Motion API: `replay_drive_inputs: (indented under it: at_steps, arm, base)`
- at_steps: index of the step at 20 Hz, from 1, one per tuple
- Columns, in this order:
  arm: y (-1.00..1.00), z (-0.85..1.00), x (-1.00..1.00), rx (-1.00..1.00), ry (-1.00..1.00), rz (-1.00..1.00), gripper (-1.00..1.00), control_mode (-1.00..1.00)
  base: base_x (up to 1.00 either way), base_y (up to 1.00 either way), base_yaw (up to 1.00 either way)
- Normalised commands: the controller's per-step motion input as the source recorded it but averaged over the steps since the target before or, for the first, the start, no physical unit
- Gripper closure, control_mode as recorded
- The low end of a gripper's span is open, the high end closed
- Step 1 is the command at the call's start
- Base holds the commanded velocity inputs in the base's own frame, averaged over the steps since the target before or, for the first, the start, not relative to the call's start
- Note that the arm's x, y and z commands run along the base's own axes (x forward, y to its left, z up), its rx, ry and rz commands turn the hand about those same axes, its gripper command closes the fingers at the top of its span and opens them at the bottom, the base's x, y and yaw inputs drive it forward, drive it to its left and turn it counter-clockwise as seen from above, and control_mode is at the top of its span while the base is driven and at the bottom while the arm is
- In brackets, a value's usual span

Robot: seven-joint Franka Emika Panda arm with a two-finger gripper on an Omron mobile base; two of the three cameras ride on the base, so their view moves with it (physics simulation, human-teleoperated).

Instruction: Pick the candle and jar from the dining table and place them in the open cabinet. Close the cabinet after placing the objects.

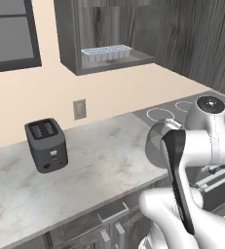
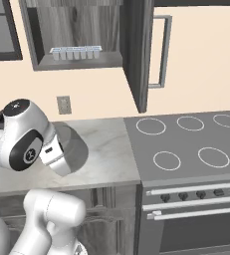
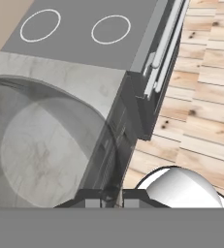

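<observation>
With my pincer (image 3: 117,196) clamped on the jar (image 2: 69,149), I risk clipping the cabinet (image 2: 81,62) shelf lifting it.

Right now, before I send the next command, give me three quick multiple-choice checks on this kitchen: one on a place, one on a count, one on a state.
1. Where is the clear ridged tray?
A. On the shelf inside the wall cabinet
B. On the stove
C. Beside the toaster

2. How many white rings are marked on the stove top?
A. Three
B. Six
C. Eight

3. What state is the wall cabinet's door in?
A. Shut
B. Swung open
C. Taken off

Answers:
1 A: the tray sits on the shelf of the cabinet, well above the counter.
2 B: the right base view shows three rings at the back and three in front on the stove.
3 B: the door stands edge-on beside the opening, leaving the shelf exposed.
</observation>
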Motion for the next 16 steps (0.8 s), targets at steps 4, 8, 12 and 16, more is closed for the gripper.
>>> replay_drive_inputs:
  at_steps: [4, 8, 12, 16]
  arm:
    - [0.0, 0.0, 0.0, 0.0, 0.0, 0.0, 1.0, 1.0]
    - [0.0, 0.0, 0.0, 0.0, 0.0, 0.0, 1.0, 1.0]
    - [0.0, 0.0, 0.0, 0.0, 0.0, 0.0, 1.0, 1.0]
    - [0.0, 0.0, 0.0, 0.0, 0.0, 0.0, 1.0, 1.0]
  base:
    - [0.43, 0.1, 0.2]
    - [0.42, 0.08, 0.2]
    - [0.31, 0.06, 0.19]
    - [0.19, 0.07, 0.17]
